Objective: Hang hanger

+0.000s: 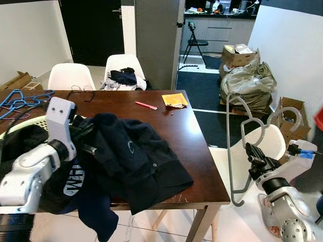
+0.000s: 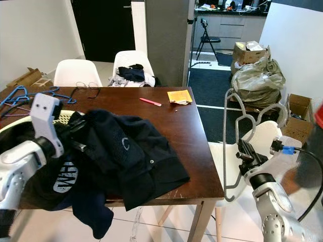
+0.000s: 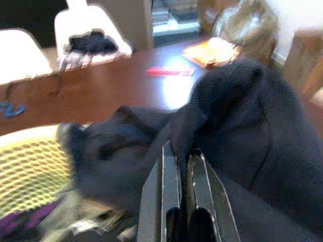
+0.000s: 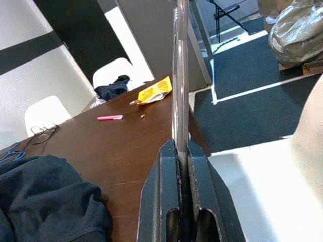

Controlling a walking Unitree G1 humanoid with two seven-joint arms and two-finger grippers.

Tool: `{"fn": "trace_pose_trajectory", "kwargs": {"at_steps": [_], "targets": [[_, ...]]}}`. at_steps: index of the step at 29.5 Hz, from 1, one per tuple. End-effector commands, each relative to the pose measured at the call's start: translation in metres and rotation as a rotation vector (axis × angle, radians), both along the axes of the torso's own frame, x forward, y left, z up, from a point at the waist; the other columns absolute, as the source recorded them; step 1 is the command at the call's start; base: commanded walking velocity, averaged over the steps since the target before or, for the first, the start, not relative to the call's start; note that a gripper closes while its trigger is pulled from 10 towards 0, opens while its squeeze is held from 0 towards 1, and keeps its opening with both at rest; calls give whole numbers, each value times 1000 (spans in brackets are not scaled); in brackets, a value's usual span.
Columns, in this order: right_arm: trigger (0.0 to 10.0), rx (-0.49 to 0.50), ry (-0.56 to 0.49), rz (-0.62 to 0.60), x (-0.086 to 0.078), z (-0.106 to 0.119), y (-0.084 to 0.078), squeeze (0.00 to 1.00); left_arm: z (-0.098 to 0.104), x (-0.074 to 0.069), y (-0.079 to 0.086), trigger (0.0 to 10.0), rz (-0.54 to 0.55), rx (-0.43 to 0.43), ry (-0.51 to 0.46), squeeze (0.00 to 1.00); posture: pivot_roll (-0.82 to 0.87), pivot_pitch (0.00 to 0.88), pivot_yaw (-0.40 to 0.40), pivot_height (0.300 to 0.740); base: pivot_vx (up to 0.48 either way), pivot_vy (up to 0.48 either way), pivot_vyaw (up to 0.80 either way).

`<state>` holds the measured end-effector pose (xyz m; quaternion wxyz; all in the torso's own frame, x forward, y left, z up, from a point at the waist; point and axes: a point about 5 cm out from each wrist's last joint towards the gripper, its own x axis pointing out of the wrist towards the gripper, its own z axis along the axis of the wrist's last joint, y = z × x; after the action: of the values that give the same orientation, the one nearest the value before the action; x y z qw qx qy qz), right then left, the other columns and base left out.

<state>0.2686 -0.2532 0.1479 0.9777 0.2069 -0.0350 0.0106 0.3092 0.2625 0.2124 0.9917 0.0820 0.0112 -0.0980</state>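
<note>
the right gripper (image 1: 256, 160) has its jaws clamped on the grey hanger (image 1: 229, 146), held upright beside the surface (image 1: 166, 126); the left gripper (image 3: 184, 166) pinches the dark shirt (image 1: 136, 161). the hanger could twist in that thin grip.

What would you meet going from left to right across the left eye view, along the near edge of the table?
Left gripper → dark shirt → grey hanger → right gripper
</note>
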Motion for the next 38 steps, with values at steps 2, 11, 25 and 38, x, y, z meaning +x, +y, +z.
{"fn": "trace_pose_trajectory", "kwargs": {"at_steps": [2,11,25,38], "targets": [[10000,-2,-7,3,-1,3,0,0,10,-2,34,1882,197,45,-28,1000,-4,1,-27,740,0,0,0],[10000,-6,-2,9,-1,3,0,0,59,-3,8,10000,43,60,-233,1000,-2,0,-31,740,0,0,0],[10000,14,-3,13,-2,3,1,0,141,-19,-21,10000,-220,450,-360,1000,4,0,-25,740,0,0,0],[10000,25,-2,10,-2,3,1,0,73,-41,-54,10000,-715,905,24,0,6,1,-19,740,0,0,0]]}}
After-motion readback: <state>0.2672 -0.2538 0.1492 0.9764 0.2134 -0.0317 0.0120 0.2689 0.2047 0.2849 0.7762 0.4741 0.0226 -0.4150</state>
